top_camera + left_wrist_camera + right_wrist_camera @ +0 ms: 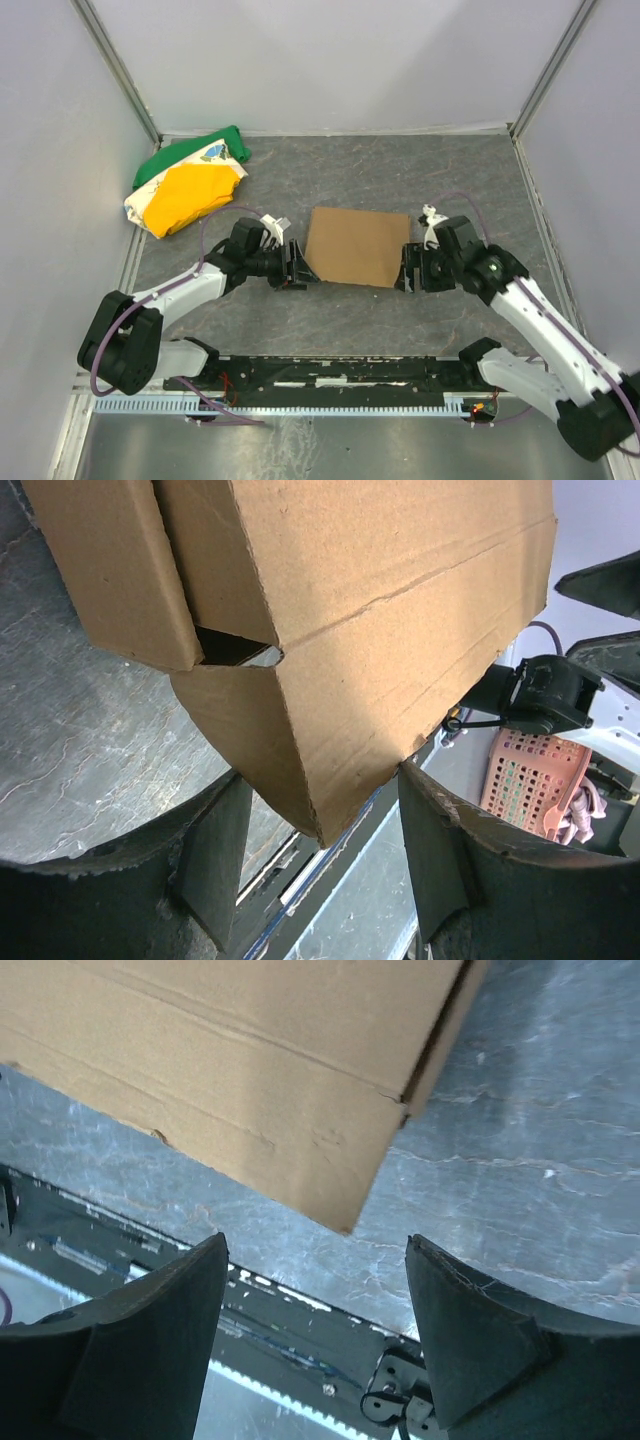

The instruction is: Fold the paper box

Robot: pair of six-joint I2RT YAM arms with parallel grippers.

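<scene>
Paper box [358,245] sits mid-desk [400,180], lying flat, between the two tools. From the top view it's just a plain brown rectangle, and its flaps and slots can't be made out there.

Left tool [298,266] is at the box's near-left corner with its jaws wide. In the left wrist view the corner dips into the gap between the fingers [215,860]. The fingers sit one on each side of the cardboard, and I can't tell if they touch it. Whether the corner is gripped can't be told either. The same view shows a side flap [120,580] with a dark slot [235,650] behind it; the inside is hidden and the box is cut off by the frame at top.

Right tool [408,268] is at the near-right corner, jaws wide. In its wrist view the corner hangs just short of the gap, nothing between the fingers [180,1310].

Green/yellow/white cloth bundle [190,185] lies at the far left, well apart from the box. Pink basket [530,780] off-desk is partly hidden, its contents unclear.
</scene>
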